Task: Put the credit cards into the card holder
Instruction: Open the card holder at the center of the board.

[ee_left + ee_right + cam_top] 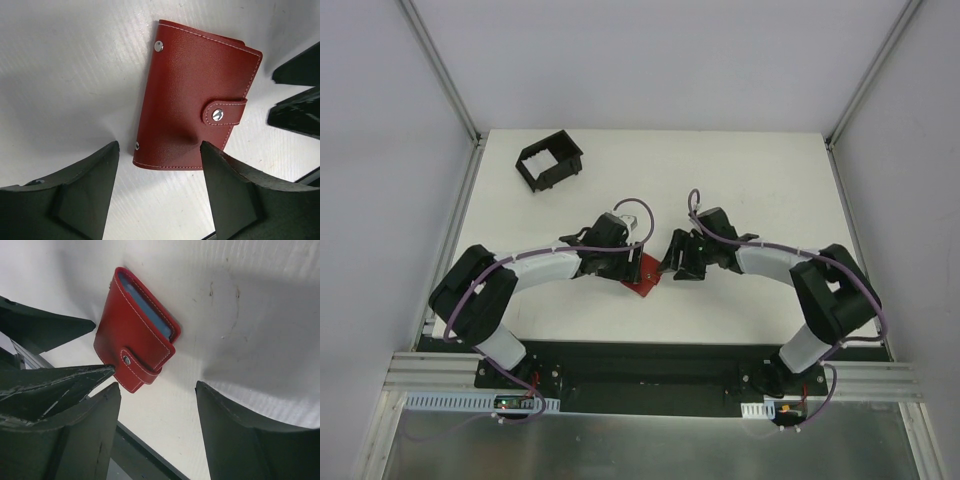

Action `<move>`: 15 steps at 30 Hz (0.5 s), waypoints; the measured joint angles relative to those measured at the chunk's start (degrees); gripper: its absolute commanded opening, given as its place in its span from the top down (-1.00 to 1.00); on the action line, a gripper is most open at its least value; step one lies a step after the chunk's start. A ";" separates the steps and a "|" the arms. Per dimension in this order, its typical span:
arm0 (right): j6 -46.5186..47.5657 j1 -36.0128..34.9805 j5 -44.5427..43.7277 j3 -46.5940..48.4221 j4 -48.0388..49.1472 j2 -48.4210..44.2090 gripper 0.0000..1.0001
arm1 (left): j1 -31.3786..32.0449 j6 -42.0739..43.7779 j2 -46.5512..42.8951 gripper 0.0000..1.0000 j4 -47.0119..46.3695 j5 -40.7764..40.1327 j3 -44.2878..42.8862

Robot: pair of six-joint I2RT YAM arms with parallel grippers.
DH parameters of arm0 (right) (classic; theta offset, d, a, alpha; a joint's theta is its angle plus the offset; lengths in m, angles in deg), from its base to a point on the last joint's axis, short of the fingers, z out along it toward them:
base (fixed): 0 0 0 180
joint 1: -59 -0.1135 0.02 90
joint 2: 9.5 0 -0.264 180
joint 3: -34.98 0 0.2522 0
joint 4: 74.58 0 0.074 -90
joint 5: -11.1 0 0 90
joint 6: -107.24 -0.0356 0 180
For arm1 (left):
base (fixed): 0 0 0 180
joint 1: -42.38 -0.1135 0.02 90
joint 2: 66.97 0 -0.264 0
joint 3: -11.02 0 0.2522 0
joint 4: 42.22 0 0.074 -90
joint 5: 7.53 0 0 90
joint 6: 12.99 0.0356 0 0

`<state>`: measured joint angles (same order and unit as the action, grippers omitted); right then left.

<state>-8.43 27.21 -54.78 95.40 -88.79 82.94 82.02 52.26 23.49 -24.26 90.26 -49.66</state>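
The card holder [642,277] lies closed with its snap tab fastened, flat on the white worktop [750,180] toward the near edge, between the two pincers. The left pincer [160,147] is released, and one fingertip [212,155] overlaps the holder's near edge; I cannot tell if they touch. The right pincer [157,386] is also released, with the holder just beside one finger. A black open-sided box [550,162] stands well apart, at the far left.
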 measured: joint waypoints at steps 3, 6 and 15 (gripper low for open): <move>-3.91 -1.07 0.33 -1.14 3.63 2.25 -0.20 | -0.42 -0.13 0.28 -0.17 -1.60 1.73 0.37; -7.52 -1.77 0.50 -1.36 7.58 4.00 -0.12 | -0.76 -0.26 0.57 -0.12 -3.10 3.28 0.74; -17.33 -2.93 -0.50 -4.90 23.61 8.63 0.41 | -2.64 -1.70 0.92 -0.06 -7.15 8.02 2.40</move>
<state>-25.76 24.28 -55.28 90.50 -65.18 91.58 79.37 50.56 24.40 -31.40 98.28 -47.26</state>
